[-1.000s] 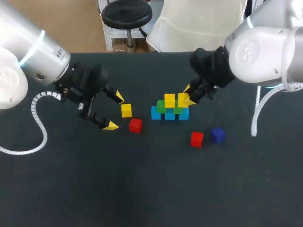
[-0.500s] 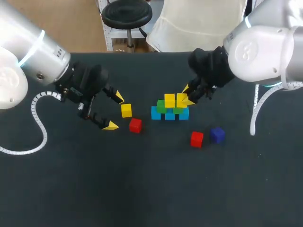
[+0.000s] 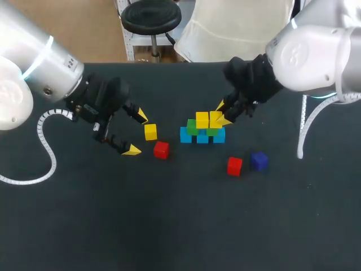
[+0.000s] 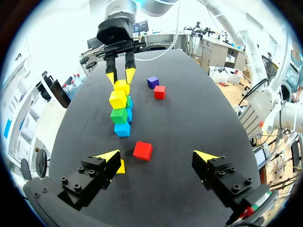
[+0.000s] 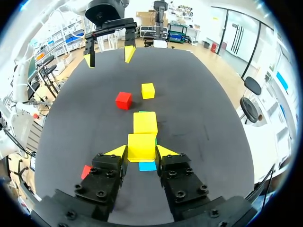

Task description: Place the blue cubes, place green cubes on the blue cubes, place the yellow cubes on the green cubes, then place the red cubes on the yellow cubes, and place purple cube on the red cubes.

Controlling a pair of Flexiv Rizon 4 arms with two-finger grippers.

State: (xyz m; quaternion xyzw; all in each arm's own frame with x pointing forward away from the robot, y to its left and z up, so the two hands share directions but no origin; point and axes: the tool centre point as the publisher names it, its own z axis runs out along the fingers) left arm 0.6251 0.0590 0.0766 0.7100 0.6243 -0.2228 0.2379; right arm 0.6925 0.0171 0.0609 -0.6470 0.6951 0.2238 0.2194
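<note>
Toward the desk's (image 3: 169,226) far edge, near its middle, the right gripper (image 3: 223,113) clamps a yellow cube (image 3: 216,118) over the green cubes (image 3: 192,126) and blue cubes (image 3: 202,137), beside a second yellow cube (image 3: 202,119). Nearer the left edge the left gripper (image 3: 137,133) stands wide, with a loose yellow cube (image 3: 150,131) and a red cube (image 3: 161,149) just ahead of it. Another red cube (image 3: 234,166) and the purple cube (image 3: 259,161) lie side by side toward the right edge.

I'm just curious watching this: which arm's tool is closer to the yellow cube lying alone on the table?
Left. The left tool sits open right beside the lone yellow cube. The right tool is away at the stack, closed on a second yellow cube.
</note>
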